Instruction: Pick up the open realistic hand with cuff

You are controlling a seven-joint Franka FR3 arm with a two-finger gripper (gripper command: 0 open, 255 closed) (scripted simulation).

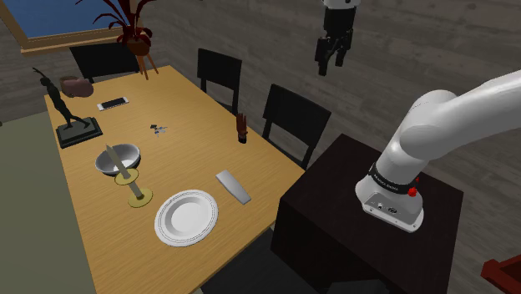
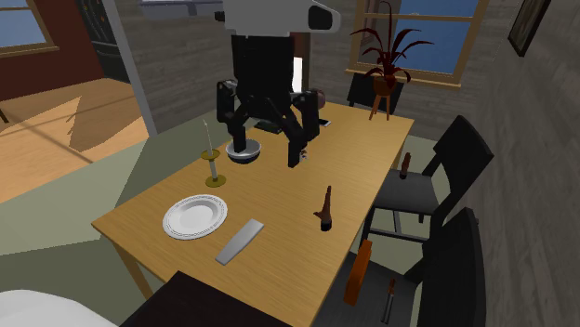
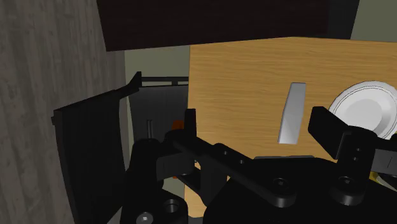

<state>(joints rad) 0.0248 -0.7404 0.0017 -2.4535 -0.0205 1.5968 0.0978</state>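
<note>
The hand, slim and dark reddish-brown, stands upright on its cuff at the edge of the wooden table, on the long side by the black chairs; standing so, it likely offers narrow flanks to a grip from above. In from that edge, toward the table's short end near the robot's base, lie a flat grey slab and a round white plate. The gripper hangs high, well apart from the hand, fingers spread wide and empty, probably poised to descend.
</note>
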